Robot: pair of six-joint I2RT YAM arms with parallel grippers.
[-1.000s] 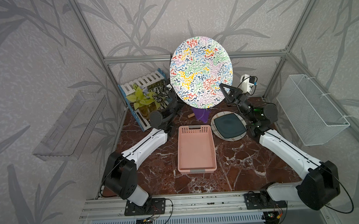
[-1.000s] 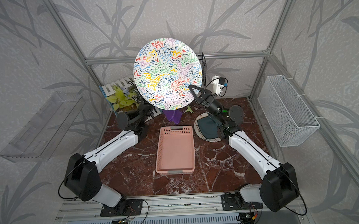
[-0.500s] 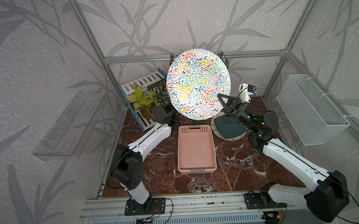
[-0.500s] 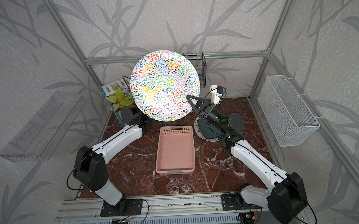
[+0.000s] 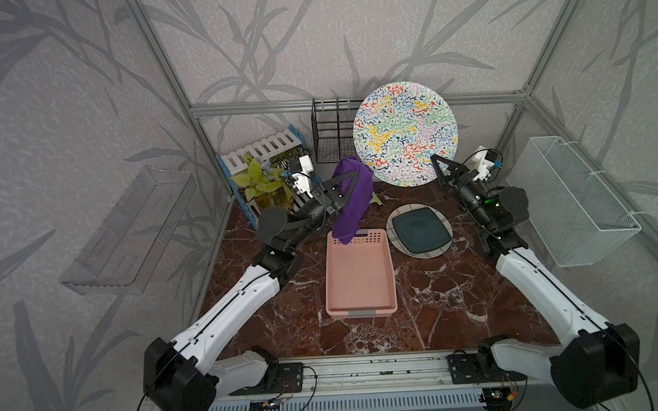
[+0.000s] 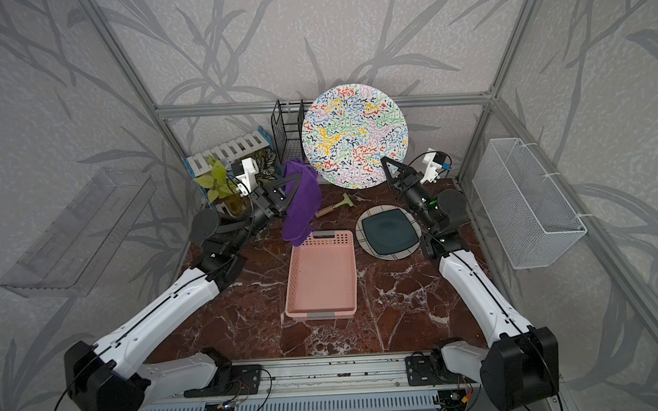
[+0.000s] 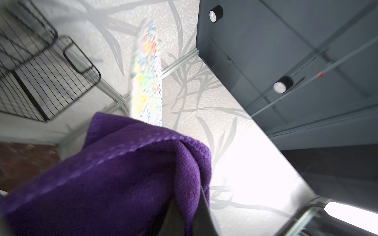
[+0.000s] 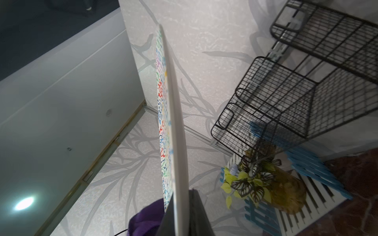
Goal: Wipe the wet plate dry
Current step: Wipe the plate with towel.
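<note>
A round plate (image 5: 404, 134) (image 6: 355, 136) with a many-coloured squiggle pattern stands upright in the air at the back, its face toward both top views. My right gripper (image 5: 434, 160) (image 6: 383, 160) (image 8: 181, 196) is shut on its lower right rim; the right wrist view shows the plate (image 8: 171, 122) edge-on between the fingers. To the plate's left, my left gripper (image 5: 352, 173) (image 6: 299, 176) (image 7: 190, 204) is shut on a purple cloth (image 5: 352, 201) (image 6: 301, 207) (image 7: 122, 173). The cloth hangs down over the far end of the pink basket, apart from the plate.
A pink basket (image 5: 359, 277) lies mid-table. A dark square dish on a round white plate (image 5: 420, 229) sits to its right. A black wire rack (image 5: 330, 137), a plant on a slatted stand (image 5: 261, 175) and a small scraper (image 6: 335, 206) stand behind. A white wire basket (image 5: 575, 199) hangs right.
The plate has moved right and farther from the camera. The left arm has come out from behind it, and the purple cloth now hangs in plain view beside it.
</note>
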